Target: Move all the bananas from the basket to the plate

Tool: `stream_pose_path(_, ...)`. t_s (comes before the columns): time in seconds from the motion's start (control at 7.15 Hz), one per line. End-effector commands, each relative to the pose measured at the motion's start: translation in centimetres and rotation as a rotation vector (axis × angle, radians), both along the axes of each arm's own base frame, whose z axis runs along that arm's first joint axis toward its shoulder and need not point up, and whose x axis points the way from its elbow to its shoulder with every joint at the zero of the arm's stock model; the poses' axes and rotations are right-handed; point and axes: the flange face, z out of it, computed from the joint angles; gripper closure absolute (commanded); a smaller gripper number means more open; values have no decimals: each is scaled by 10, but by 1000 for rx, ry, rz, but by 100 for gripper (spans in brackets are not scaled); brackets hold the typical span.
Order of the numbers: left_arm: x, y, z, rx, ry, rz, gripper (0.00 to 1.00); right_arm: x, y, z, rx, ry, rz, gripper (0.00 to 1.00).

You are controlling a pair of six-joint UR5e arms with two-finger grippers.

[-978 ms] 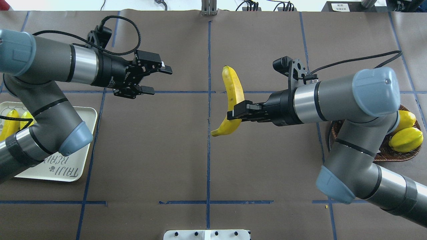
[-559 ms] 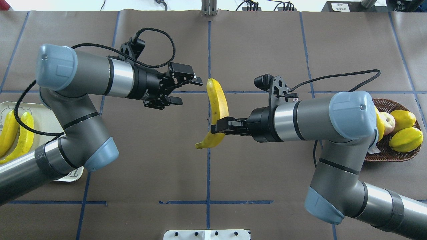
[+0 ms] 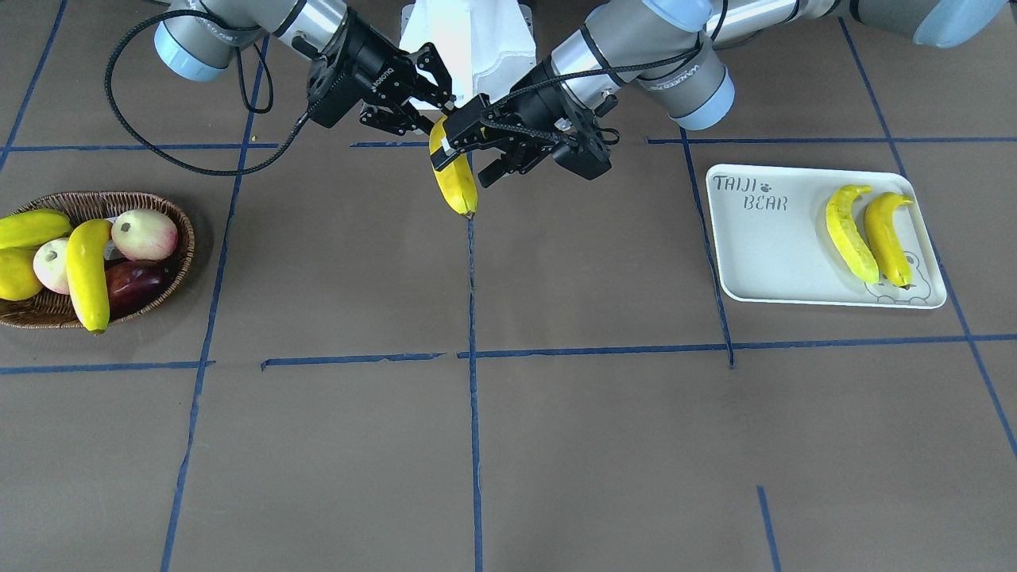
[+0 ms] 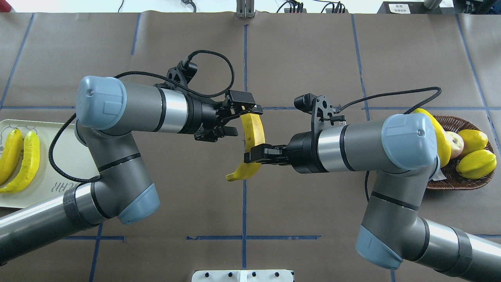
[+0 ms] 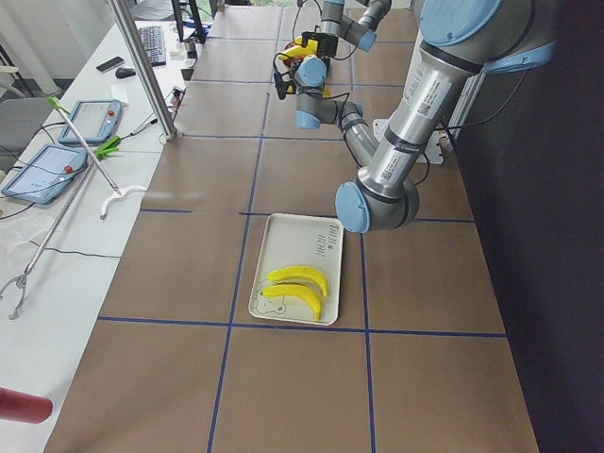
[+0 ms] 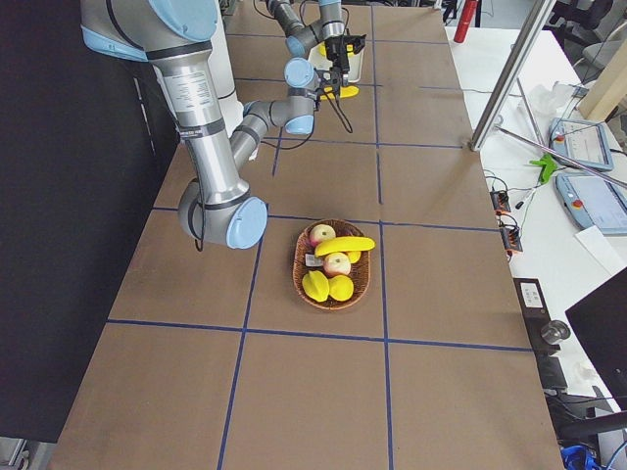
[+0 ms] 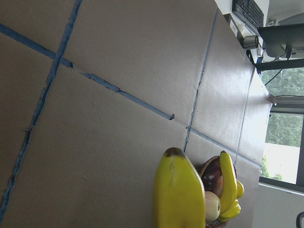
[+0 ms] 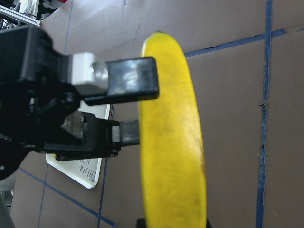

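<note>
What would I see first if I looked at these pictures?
A bright yellow banana is held up in the air over the middle of the table. The right claw grips it, and the left claw is open around its far end. Next you would spot two more bananas lying side by side on the white plate at one end, and a basket of fruit at the other.

grey arms, pale blue caps

the left arm and right arm are dark grey tubes with pale blue caps, black rings and a silver band at each wrist. the left gripper and right gripper are black, with white lettering. braided black cables loop from black wrist brackets.
</note>
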Motion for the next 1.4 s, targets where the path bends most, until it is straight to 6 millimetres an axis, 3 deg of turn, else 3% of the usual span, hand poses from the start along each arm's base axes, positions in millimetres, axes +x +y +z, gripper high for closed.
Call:
stream_pose_path(0.0,8,7,-2,1,2,1,22,1,1,-2,2,-5,-1,100)
stream_pose_path(0.28,7,7,-3,2,3,1,29,1,1,-2,2,-3,-1,100)
stream_pose_path(0.42,7,8,-4,3,4,3,40,1,1,-2,4,-4,-1,100)
stream_pose_path(0.56,5,8,-4,9,6,1,86,0,1,-1,2,0,-1,98)
stream_pose_path(0.7,5,8,-5,4,8,1,100,-2,2,-1,-2,6,-1,81)
stream_pose_path(0.84,5,7,-3,0,5,0,100,-3,3,-1,-3,9,-4,11)
stream_pose_path(0.98,4,6,-3,1,5,-2,100,-3,3,-2,-3,6,-3,0)
stream_pose_path(1.26,1,2,-1,1,2,-8,100,-1,4,-4,-5,0,-4,0)
